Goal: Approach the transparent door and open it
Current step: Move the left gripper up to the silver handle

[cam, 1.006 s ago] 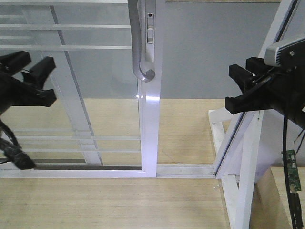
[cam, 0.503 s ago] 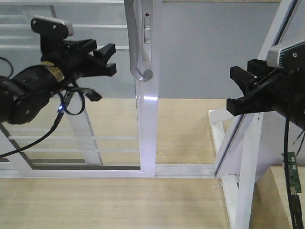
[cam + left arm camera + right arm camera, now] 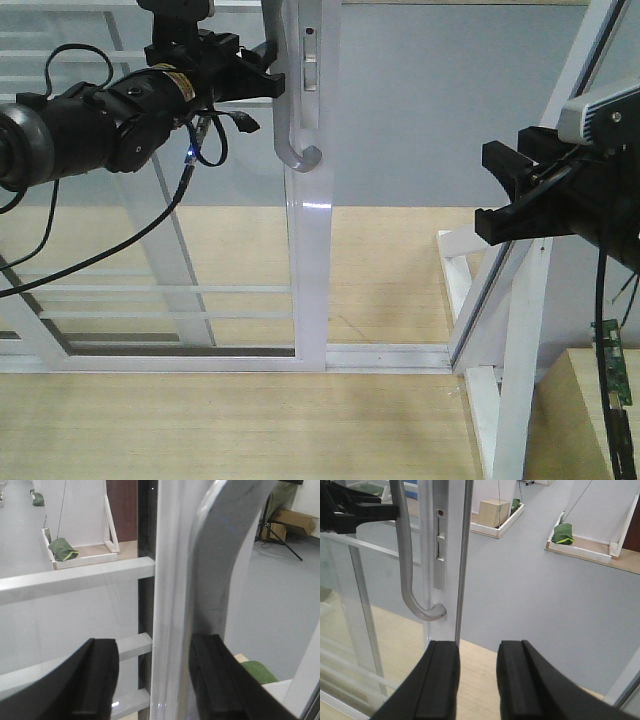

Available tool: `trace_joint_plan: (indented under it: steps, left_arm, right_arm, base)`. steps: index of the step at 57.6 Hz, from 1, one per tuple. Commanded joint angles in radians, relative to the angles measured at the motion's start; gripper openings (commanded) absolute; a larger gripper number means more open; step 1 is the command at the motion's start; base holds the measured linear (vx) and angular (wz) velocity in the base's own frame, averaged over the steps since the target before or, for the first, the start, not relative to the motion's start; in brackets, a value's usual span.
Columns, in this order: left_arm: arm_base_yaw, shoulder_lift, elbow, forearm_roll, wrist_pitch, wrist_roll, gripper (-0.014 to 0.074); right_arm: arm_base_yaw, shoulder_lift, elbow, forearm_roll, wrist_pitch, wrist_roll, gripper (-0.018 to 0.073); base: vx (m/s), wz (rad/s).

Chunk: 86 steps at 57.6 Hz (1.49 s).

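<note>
The transparent door (image 3: 150, 200) is a glass panel in a white frame with thin horizontal bars. Its curved grey handle (image 3: 284, 110) is on the right stile (image 3: 312, 260). My left gripper (image 3: 266, 68) is open at the handle, reaching in from the left. In the left wrist view the left gripper (image 3: 152, 652) has the white stile (image 3: 172, 580) between its jaws, and the handle (image 3: 225, 555) runs down behind the right finger (image 3: 215, 680). My right gripper (image 3: 490, 187) is open and empty, right of the door. In the right wrist view the right gripper (image 3: 477, 655) faces the space right of the handle (image 3: 402, 545).
A slanted white jamb post (image 3: 515, 310) with a brace stands at the right, behind my right arm. A green circuit board (image 3: 612, 370) hangs at the far right. The door track (image 3: 390, 355) runs along the wooden floor. A cardboard box (image 3: 492, 510) and a green bag (image 3: 563, 532) lie beyond the door.
My left arm moved right, bringing its open gripper up to the door handle. The right gripper has stayed in place.
</note>
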Motion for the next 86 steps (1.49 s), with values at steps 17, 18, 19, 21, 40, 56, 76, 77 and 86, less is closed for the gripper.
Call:
trace_joint_plan:
  steps: [17,18,19,21,40,56,76,77,86]
  left_arm:
    - [-0.040,0.028,-0.155,-0.017,-0.075,-0.060,0.0455]
    - [-0.043,0.029,-0.159,-0.017,-0.074,-0.060,0.0455]
    - [-0.046,0.032,-0.162,-0.017,-0.071,-0.060,0.0455]
    - [-0.053,0.032,-0.164,-0.017,-0.069,-0.060,0.0455]
    - [-0.103,0.021,-0.163,0.016,-0.044,-0.202,0.0455]
    - [-0.189,0.033,-0.166,0.167,-0.049,-0.217,0.0455]
    - [-0.206,0.180,-0.369,0.167,-0.052,-0.279,0.0455]
    - [-0.209,0.183,-0.375,0.167,-0.048,-0.289,0.0455]
    - [-0.242,0.201,-0.421,0.169,-0.032,-0.292,0.0455]
  right_arm:
    - [-0.002,-0.013,-0.030,-0.002,-0.074,-0.008,0.0283]
    - [-0.002,-0.013,-0.030,-0.002,-0.074,-0.008,0.0283]
    - [-0.002,-0.013,-0.030,-0.002,-0.072,-0.008,0.0283]
    - [-0.002,-0.013,-0.030,-0.002,-0.071,-0.008,0.0283]
    - [-0.002,-0.013,-0.030,-0.003,-0.012,-0.008,0.0283]
    - [-0.003,-0.013,-0.030,-0.006,-0.076,-0.031,0.0283]
    - [-0.003,-0.013,-0.030,-0.005,-0.080,-0.031,0.0283]
    - [-0.003,-0.013,-0.030,-0.005,-0.080,-0.031,0.0283]
    - [-0.003,-0.013,-0.030,-0.005,-0.080,-0.031,0.0283]
  base:
    - [0.00,0.01]
    - [0.00,0.02]
    - [0.00,0.02]
    - [0.00,0.02]
    - [0.00,0.00]
    - [0.00,0.00]
    - [0.00,0.00]
    - [0.00,0.00]
    - [0.00,0.00]
